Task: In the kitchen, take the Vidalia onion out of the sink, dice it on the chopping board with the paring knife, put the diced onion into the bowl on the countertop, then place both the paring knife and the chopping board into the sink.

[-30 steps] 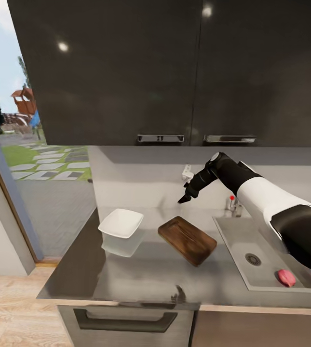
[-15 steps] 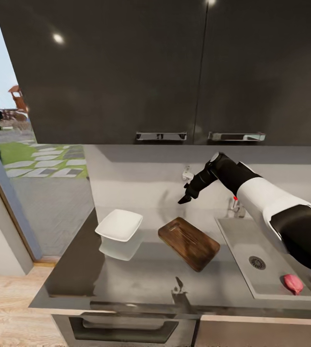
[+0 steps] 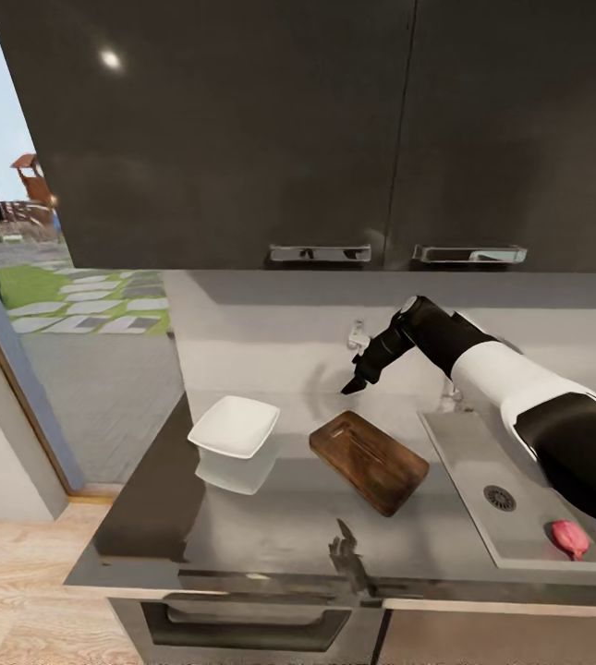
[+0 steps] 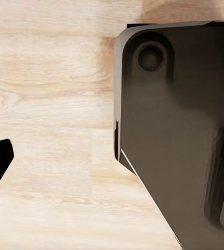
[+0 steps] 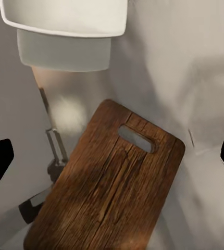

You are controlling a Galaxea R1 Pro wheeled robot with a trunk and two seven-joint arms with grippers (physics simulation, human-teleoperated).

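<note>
I count one bowl | one chopping board | one onion in sink | right end effector fingers apart, empty; left: can't tell

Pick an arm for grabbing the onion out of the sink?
Right, probably. The right gripper is raised over the countertop beside the sink holding the Vidalia onion; the left wrist view faces floor.

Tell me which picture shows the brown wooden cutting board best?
The right wrist view: the dark brown rectangular wooden chopping board shows big there, with its grain and handle slot plain. The head view has the whole board, smaller, lying on the glossy grey countertop beside the square white bowl. The left wrist view looks at wooden floor.
</note>
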